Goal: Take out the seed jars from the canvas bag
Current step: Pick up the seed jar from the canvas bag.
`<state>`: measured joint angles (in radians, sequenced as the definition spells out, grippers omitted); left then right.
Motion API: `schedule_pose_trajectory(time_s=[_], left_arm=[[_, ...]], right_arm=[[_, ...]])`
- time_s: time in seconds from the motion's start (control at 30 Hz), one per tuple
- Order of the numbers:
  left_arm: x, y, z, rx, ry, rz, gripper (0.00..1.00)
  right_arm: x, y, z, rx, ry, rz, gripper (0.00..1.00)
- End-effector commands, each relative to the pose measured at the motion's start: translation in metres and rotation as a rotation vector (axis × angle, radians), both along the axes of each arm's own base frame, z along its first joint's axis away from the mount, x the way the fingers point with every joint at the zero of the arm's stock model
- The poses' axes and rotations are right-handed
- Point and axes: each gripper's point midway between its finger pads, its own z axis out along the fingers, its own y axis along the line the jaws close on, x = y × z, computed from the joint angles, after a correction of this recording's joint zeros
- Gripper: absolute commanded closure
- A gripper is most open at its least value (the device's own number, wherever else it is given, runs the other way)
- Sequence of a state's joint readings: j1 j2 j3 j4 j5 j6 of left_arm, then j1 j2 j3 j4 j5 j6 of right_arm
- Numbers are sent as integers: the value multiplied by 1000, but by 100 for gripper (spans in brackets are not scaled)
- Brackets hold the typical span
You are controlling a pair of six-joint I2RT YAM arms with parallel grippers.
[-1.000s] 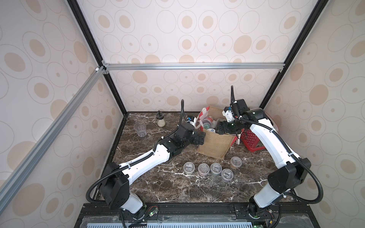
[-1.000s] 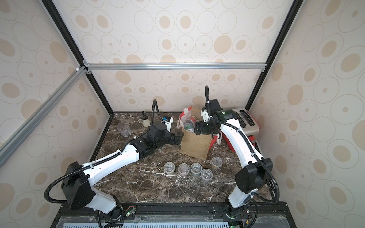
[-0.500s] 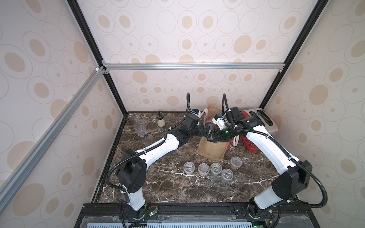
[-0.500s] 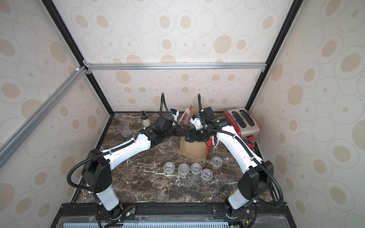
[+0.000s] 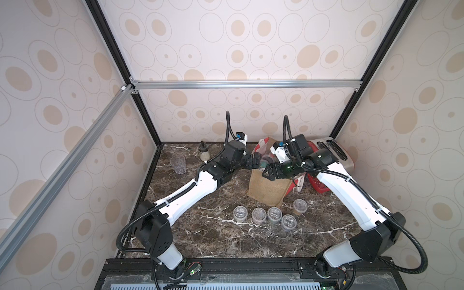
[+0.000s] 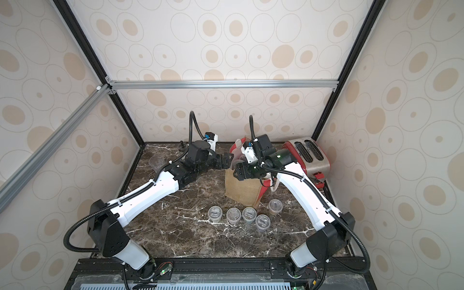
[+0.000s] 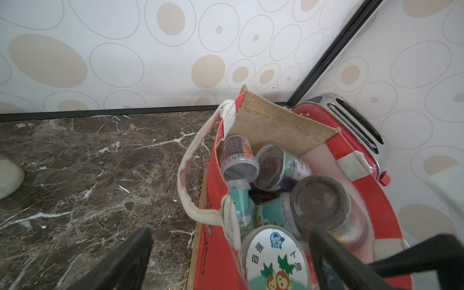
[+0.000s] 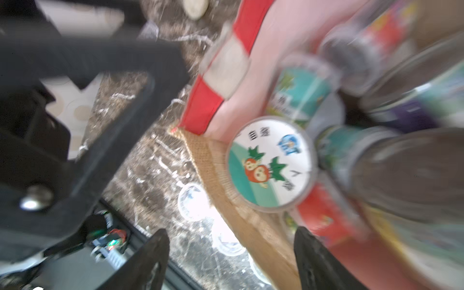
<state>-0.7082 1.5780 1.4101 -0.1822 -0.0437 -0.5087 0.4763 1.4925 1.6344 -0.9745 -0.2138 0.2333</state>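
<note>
The canvas bag (image 5: 268, 187) stands right of the table's middle, its mouth open. In the left wrist view several seed jars lie jumbled inside it, with a picture-lid jar (image 7: 275, 256) uppermost. My left gripper (image 7: 231, 234) is open at the bag's left rim, its fingers straddling the red side panel (image 7: 216, 251) and the rope handle (image 7: 185, 180). My right gripper (image 8: 231, 242) is open too, straddling the jute front wall (image 8: 226, 200), just below the picture-lid jar (image 8: 271, 163). Neither holds anything. Several more seed jars (image 5: 259, 215) stand on the marble in front of the bag.
A red toaster (image 5: 334, 155) sits right behind the bag, with a red basket (image 5: 317, 184) beside it. A clear tumbler (image 5: 178, 164) and a black-knobbed shaker (image 5: 204, 152) stand at the back left. The two grippers (image 6: 233, 167) nearly touch over the bag.
The left arm has risen and reached farther back to the bag's left rim. The right gripper has come forward from above the bag to its front rim.
</note>
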Motion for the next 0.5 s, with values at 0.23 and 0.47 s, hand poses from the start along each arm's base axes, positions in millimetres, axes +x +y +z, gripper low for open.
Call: schedule_pose_trajectory(time_s=[0.23, 0.47], left_arm=[[-37, 16, -26, 52, 54, 24, 2], [-42, 23, -34, 76, 62, 27, 2]], right_arm=[[15, -66, 9, -368, -88, -30, 3], [12, -83, -17, -563, 7, 73, 0]])
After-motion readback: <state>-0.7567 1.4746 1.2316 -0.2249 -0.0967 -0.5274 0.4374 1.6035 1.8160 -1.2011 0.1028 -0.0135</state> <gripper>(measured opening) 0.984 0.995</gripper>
